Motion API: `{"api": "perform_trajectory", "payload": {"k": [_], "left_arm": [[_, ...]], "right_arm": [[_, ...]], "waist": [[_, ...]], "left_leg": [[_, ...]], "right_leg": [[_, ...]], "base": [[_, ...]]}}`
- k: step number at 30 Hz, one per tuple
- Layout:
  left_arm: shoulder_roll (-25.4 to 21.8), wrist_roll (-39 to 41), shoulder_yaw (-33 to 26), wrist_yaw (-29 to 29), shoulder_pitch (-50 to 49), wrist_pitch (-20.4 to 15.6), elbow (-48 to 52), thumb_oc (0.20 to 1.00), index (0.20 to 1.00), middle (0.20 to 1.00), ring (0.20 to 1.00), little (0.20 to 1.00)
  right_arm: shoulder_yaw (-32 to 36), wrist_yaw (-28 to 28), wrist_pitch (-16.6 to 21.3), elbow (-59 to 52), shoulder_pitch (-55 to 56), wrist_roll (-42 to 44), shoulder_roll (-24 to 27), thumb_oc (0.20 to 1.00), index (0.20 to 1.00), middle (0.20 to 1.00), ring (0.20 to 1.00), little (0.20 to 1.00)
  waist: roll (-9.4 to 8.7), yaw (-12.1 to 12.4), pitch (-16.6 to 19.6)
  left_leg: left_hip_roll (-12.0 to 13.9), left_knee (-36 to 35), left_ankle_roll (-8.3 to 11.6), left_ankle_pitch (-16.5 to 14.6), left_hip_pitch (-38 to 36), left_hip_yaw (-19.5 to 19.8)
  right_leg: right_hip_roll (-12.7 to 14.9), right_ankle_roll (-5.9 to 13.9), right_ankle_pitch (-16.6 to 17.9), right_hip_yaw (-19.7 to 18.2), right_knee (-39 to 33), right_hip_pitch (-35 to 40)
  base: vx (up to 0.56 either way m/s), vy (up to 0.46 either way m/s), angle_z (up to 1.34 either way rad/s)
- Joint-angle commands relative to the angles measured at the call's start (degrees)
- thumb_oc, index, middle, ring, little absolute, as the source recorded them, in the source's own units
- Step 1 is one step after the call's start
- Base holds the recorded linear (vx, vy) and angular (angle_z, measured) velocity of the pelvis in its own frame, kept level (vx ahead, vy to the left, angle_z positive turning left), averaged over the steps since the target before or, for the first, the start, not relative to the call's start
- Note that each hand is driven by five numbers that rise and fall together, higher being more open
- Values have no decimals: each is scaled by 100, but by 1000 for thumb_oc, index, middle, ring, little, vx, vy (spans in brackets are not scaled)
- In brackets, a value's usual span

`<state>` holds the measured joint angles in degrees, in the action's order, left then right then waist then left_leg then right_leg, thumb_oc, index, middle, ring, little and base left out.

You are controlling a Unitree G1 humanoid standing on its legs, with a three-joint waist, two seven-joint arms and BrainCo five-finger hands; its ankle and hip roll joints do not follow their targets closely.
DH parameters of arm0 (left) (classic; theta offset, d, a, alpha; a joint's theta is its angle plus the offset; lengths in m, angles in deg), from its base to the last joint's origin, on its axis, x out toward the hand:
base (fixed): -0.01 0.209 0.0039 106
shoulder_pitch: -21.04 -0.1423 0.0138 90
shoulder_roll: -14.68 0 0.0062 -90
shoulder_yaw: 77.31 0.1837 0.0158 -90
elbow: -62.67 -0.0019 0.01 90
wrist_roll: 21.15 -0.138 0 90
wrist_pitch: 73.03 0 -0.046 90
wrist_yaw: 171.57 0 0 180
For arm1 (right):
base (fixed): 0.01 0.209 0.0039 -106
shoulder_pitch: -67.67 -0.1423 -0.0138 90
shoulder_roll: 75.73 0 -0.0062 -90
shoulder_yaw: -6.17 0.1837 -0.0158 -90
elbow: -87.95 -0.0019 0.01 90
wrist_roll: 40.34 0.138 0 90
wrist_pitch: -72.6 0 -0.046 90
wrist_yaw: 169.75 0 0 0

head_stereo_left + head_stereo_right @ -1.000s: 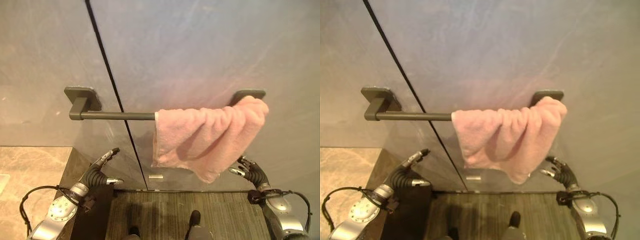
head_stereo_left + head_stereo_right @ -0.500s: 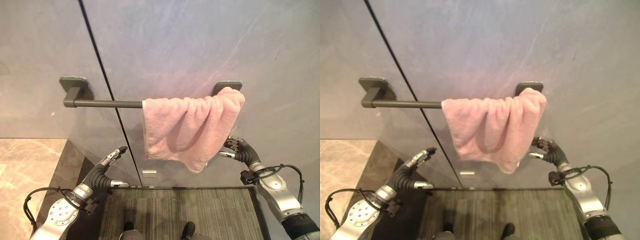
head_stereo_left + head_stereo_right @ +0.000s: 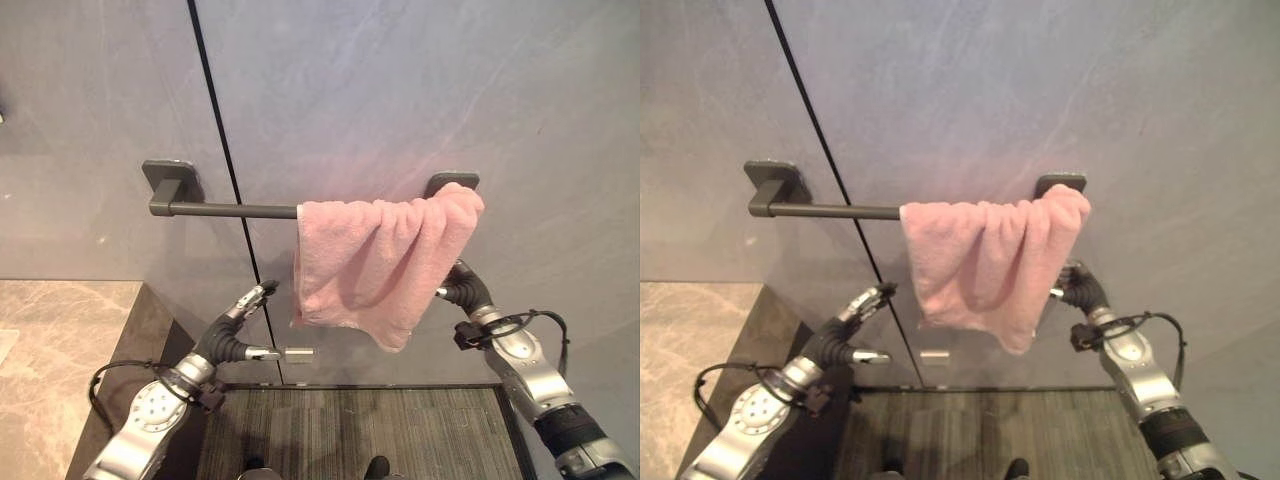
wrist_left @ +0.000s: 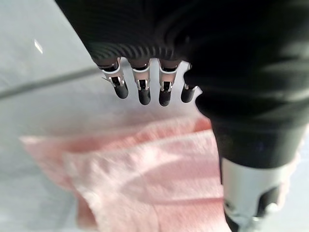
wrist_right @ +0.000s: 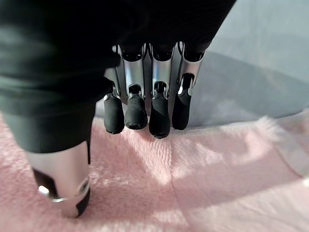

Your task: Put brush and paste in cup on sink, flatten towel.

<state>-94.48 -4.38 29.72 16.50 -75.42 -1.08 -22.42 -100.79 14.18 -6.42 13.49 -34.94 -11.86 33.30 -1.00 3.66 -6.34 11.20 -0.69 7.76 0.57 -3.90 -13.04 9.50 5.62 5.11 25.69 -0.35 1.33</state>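
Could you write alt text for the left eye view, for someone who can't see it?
A pink towel hangs bunched at the right end of a dark wall-mounted towel bar. The robot's right hand reaches up at the towel's right edge, and its left hand, fingers open, is raised below the bar, apart from the cloth.

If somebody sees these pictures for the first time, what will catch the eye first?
The pink towel, hanging bunched at the right end of a dark towel bar on the grey wall, stands out first. Next come the two robot hands raised toward it: the left hand open below the towel's left edge, the right hand at its right side, partly behind the cloth.
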Motion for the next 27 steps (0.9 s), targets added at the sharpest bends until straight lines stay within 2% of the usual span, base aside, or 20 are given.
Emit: {"api": "perform_trajectory", "payload": {"k": [1,7,8,9,11,19,20,27], "left_arm": [[33,-285,266,-261,413,-110,44,1000,1000,1000,1000,1000],[524,-409,631,-489,835,12,-373,1000,1000,1000,1000,1000],[604,-399,686,-512,890,36,-447,1000,1000,1000,1000,1000],[641,-432,705,-547,947,54,-490,1000,1000,1000,1000,1000],[753,-505,739,-669,1026,93,-602,200,200,200,200,200],[875,-502,672,-834,1165,103,-732,200,200,200,200,200],[781,-547,378,-929,1006,53,-531,200,200,200,200,200],[462,-676,-748,-1189,199,-191,518,200,200,200,200,200]], "right_arm": [[-15,-134,359,8,-1145,79,-257,1000,1000,1000,1000,1000],[-301,-200,221,442,-1540,153,-471,1000,1000,1000,1000,1000],[-350,-166,197,462,-1596,237,-515,570,570,570,570,570],[-386,-159,186,468,-1630,287,-544,200,200,200,200,200],[-408,-191,165,489,-1657,387,-632,200,200,200,200,200],[-369,-304,214,163,-1558,222,-700,200,200,200,200,200],[-181,-221,268,-405,-1240,206,-613,200,200,200,200,200],[261,-119,447,-1909,-658,-100,-314,200,200,200,200,200]], "waist": [[-259,71,174],[-299,24,185],[-303,16,185],[-301,12,186],[-303,3,197],[-329,-26,215],[-340,-21,222],[-419,74,168]], "left_leg": [[-94,-95,-191,202,26,-67],[-71,-132,-185,198,-34,-137],[-67,-144,-183,202,-40,-149],[-60,-155,-182,211,-45,-154],[-58,-187,-177,230,-48,-162],[-48,-282,-181,260,-71,-196],[-61,-316,-190,263,-74,-179],[-89,-372,-194,256,-25,-108]], "right_leg": [[400,437,-197,-149,315,229],[379,424,-186,-188,312,229],[375,423,-180,-191,310,223],[371,421,-178,-196,309,221],[356,420,-168,-205,293,218],[337,431,-128,-200,246,209],[352,449,-110,-172,238,209],[395,505,-87,-72,264,219]], "base": [[0,0,0],[23,-12,-3],[0,0,0],[0,0,0],[10,-5,-2],[3,2,-2],[21,22,-9],[3,12,6]]}}
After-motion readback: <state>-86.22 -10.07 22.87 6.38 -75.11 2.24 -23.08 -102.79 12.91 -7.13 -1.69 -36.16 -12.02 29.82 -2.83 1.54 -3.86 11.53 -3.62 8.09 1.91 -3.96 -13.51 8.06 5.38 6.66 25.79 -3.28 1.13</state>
